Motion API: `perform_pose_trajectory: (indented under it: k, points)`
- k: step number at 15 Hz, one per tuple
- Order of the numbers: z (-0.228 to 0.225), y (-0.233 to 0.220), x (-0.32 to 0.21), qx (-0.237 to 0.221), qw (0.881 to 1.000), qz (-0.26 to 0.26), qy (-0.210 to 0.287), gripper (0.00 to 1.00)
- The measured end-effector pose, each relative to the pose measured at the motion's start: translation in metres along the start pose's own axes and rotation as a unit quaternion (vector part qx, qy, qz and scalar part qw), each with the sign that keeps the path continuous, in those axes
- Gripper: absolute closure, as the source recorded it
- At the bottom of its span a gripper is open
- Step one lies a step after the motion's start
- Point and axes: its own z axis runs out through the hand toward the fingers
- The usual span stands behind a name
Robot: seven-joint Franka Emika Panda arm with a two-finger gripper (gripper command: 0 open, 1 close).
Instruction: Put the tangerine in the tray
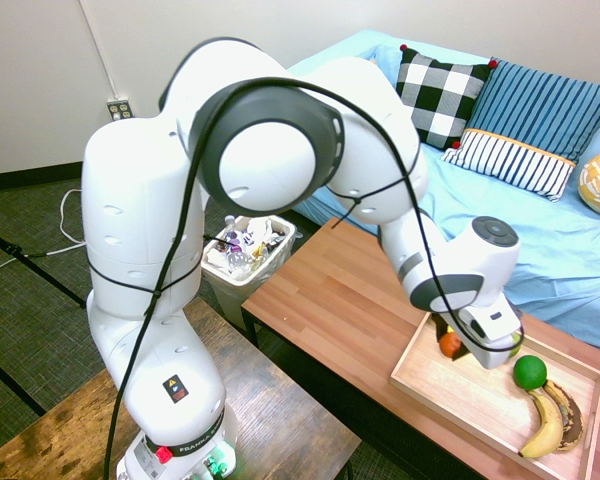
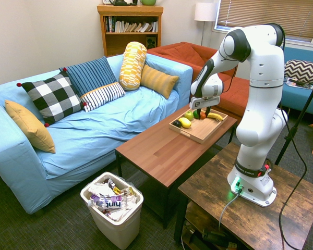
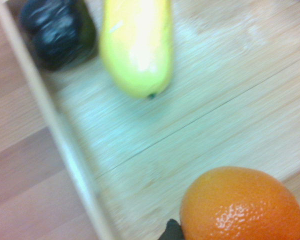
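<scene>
The gripper (image 1: 458,345) is clamped tight on the tangerine (image 1: 450,344), hanging it well above the wooden tray (image 1: 435,385), clear of the lime (image 1: 529,372) and banana (image 1: 546,425), seemingly ready for release.

- "FRANKA" lettering, partly legible, on dark band around arm base (image 1: 185,446) (rest of the word too small to make out)
- Small warning symbol sticker on arm's lower column, unreadable beyond an orange mark
- "hint" on wrapper in white waste bin (image 2: 112,207)
- Book spines on shelf (image 2: 129,25): illegible
</scene>
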Motion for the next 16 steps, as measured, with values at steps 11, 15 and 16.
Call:
perform_pose_trajectory:
  k: [11, 15, 16]
  points:
    - [0.116, -0.013, 0.080, -0.045, 0.998, 0.022, -0.041, 1.00]
    - [0.135, -0.011, 0.074, -0.051, 0.997, 0.011, -0.054, 0.00]
    - [0.135, -0.011, 0.074, -0.050, 0.997, 0.009, -0.055, 0.00]
